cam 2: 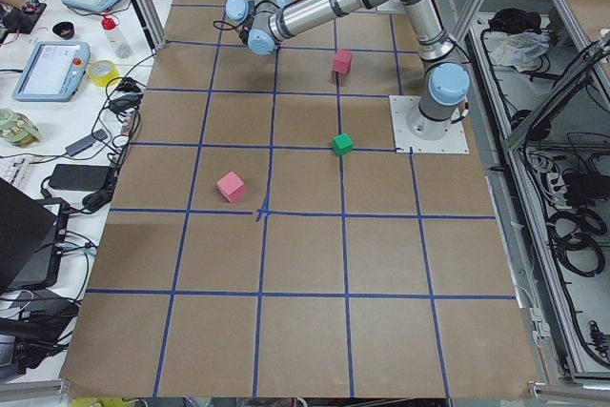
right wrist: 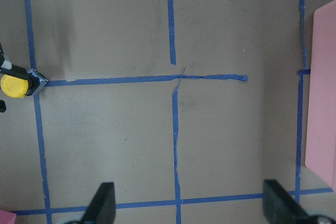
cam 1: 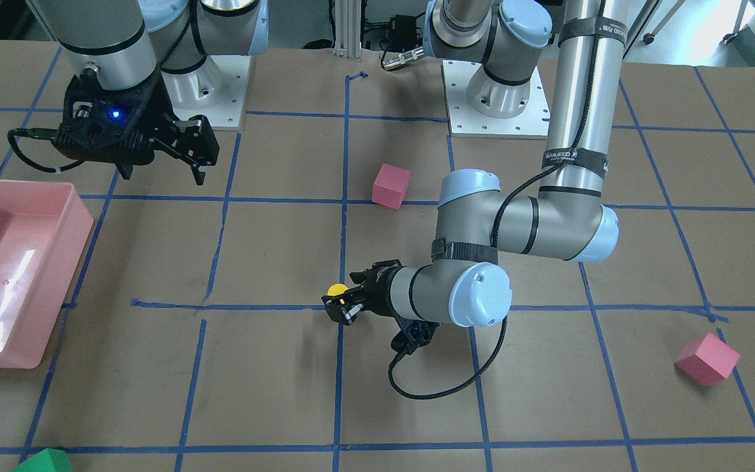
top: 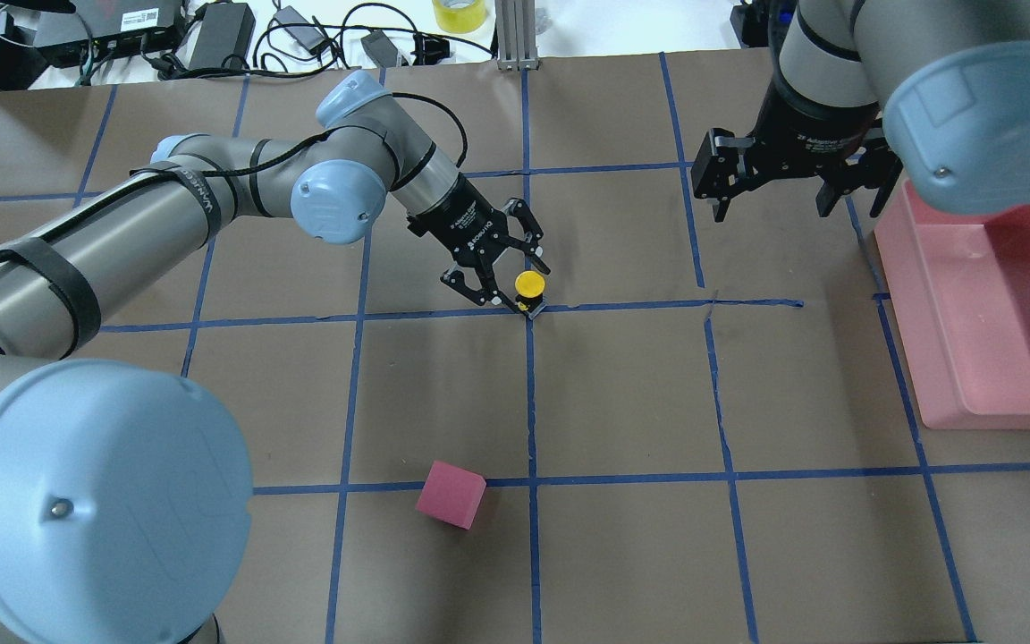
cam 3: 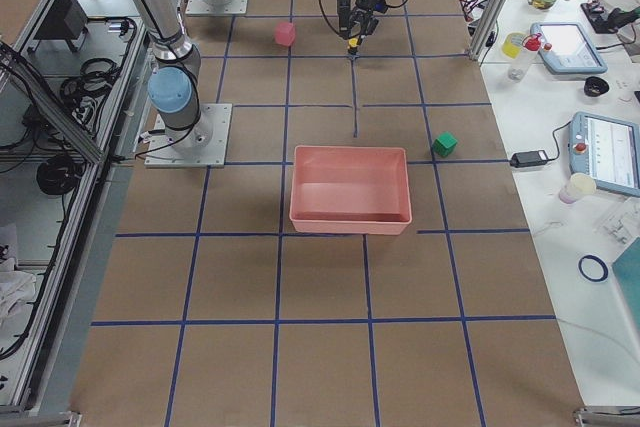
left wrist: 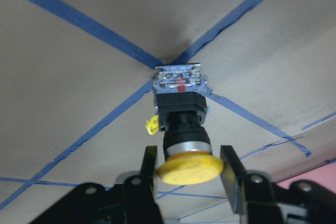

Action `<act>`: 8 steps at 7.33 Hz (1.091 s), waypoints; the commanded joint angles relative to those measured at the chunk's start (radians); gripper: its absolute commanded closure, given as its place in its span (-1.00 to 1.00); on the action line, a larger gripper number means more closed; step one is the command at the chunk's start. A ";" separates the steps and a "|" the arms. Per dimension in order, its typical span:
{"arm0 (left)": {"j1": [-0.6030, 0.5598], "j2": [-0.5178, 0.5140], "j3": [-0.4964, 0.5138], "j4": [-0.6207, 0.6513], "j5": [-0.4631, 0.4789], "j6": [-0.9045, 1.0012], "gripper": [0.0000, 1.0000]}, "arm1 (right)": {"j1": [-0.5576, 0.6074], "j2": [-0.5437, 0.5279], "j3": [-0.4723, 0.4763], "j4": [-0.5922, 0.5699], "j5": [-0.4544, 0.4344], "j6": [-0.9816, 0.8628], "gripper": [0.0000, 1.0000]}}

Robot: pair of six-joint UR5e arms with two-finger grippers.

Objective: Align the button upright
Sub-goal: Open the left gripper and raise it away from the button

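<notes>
Button (left wrist: 181, 124) stands upright, base on tape cross (left wrist: 160, 60), cap between opening left fingers (left wrist: 149, 163), clear only in the wrist view; right fingers (right wrist: 102, 205) spread, empty.

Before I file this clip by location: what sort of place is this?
Probably a robotics lab workcell: a left arm and right arm bolted to a paper-covered table gridded with blue tape, and teach pendants beside it.
</notes>
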 commanded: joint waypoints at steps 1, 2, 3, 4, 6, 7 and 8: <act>0.000 0.044 0.018 0.010 0.045 0.010 -0.84 | 0.000 0.002 0.003 0.001 0.000 0.006 -1.00; 0.017 0.107 0.020 0.016 0.196 0.058 -0.84 | 0.001 0.001 0.001 -0.007 0.003 0.012 -1.00; 0.035 0.179 0.020 0.004 0.255 0.188 -0.86 | 0.007 0.001 -0.011 0.004 0.033 0.032 -1.00; 0.055 0.246 0.018 -0.016 0.301 0.305 -0.93 | 0.009 -0.010 -0.015 0.010 0.055 0.031 -1.00; 0.081 0.364 0.003 -0.111 0.410 0.579 -1.00 | 0.009 -0.009 -0.019 0.030 0.064 0.028 -1.00; 0.084 0.421 -0.002 -0.160 0.459 0.670 -1.00 | 0.009 -0.007 -0.012 0.030 0.066 0.029 -1.00; 0.084 0.473 -0.005 -0.180 0.523 0.745 -1.00 | 0.009 -0.007 -0.011 0.030 0.064 0.029 -1.00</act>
